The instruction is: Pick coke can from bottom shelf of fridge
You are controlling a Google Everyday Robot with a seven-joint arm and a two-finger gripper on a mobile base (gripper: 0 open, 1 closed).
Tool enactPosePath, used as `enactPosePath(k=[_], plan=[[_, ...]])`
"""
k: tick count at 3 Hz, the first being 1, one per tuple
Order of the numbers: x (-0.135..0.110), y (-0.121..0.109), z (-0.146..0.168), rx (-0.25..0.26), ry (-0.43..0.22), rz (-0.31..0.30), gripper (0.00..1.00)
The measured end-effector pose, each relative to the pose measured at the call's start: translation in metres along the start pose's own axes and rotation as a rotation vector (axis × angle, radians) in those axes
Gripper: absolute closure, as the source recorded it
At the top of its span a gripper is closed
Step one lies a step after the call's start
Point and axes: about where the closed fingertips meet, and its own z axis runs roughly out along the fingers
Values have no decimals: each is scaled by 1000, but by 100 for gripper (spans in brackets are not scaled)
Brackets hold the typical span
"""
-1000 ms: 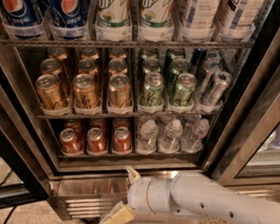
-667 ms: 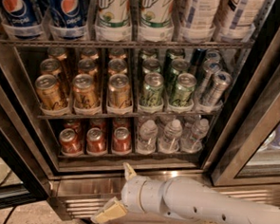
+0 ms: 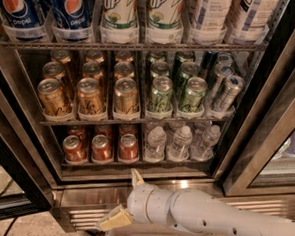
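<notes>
coke can [image 3: 128, 147] | front of bottom shelf [image 3: 134, 165] | hand [image 3: 125, 199] spread, empty, below shelf

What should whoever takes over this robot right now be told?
Gripper: open, empty, low in front of the fridge's steel base, below the shelves.
Coke can: one of three red cans standing at the front left of the bottom shelf, water bottles to their right.
Done: arm brought close; nothing grasped.
Left: raise the gripper, reach in, close on a red can, pull it out.
</notes>
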Motion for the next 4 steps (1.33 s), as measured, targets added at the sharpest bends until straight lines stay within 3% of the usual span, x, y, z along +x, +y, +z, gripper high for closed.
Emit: enactPosePath(k=[1, 3, 4], plan=[[-1, 15, 13, 31, -53, -28, 0], [-20, 19, 44, 184, -185, -59, 0], [-30, 16, 53, 269, -210, -58, 0]])
